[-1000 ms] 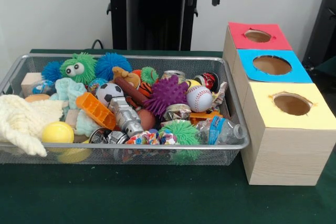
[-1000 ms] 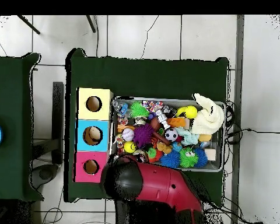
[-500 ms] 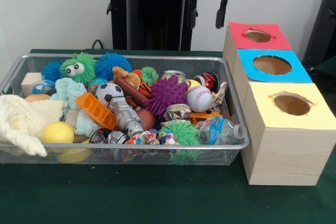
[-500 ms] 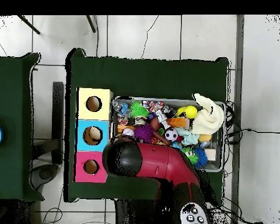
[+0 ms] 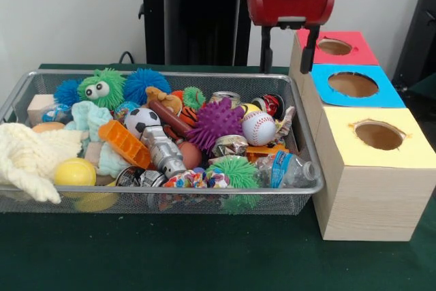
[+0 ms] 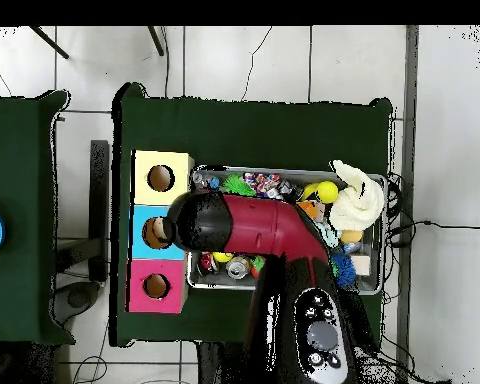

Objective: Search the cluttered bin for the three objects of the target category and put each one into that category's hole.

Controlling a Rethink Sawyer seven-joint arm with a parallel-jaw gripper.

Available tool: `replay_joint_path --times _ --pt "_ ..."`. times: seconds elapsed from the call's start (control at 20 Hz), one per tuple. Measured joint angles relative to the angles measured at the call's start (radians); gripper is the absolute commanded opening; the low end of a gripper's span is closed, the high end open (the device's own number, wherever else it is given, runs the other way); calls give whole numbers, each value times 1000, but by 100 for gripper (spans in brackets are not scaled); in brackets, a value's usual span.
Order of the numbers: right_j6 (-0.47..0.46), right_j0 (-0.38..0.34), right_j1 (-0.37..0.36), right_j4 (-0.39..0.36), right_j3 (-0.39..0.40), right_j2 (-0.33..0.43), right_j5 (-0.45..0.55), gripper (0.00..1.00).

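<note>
A wire mesh bin (image 5: 170, 189) is heaped with toys: a baseball (image 5: 259, 127), a soccer ball (image 5: 141, 120), a purple spiky ball (image 5: 216, 124), a green fuzzy ball with eyes (image 5: 101, 88), a yellow ball (image 5: 75, 172), a plastic bottle (image 5: 289, 170) and a crushed can (image 5: 226, 97). To its right stand three boxes with holes, topped red (image 5: 335, 46), blue (image 5: 353, 84) and yellow (image 5: 379, 134). My gripper (image 5: 286, 59) hangs open and empty above the bin's far right corner, beside the red box. From overhead the arm (image 6: 254, 225) hides much of the bin (image 6: 379, 180).
A cream knitted cloth (image 5: 27, 158) drapes over the bin's left end, also visible as the cloth (image 6: 356, 200) from overhead. An orange block (image 5: 123, 143) and a silver toy (image 5: 163, 151) lie mid-bin. Green cloth covers the table (image 5: 204, 250).
The arm has swung out over the bin and lowered; the gripper now hangs further right and lower, close to the red box. Nothing in the bin has moved.
</note>
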Motion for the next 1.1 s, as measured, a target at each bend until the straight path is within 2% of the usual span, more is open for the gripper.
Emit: replay_joint_path --times 0.5,0.8,1.1 --pt "0 22 64 0 -135 -2 45 100" --pt "0 14 67 -1 -141 -2 45 100" --pt "0 -35 67 -2 -141 -1 45 100"
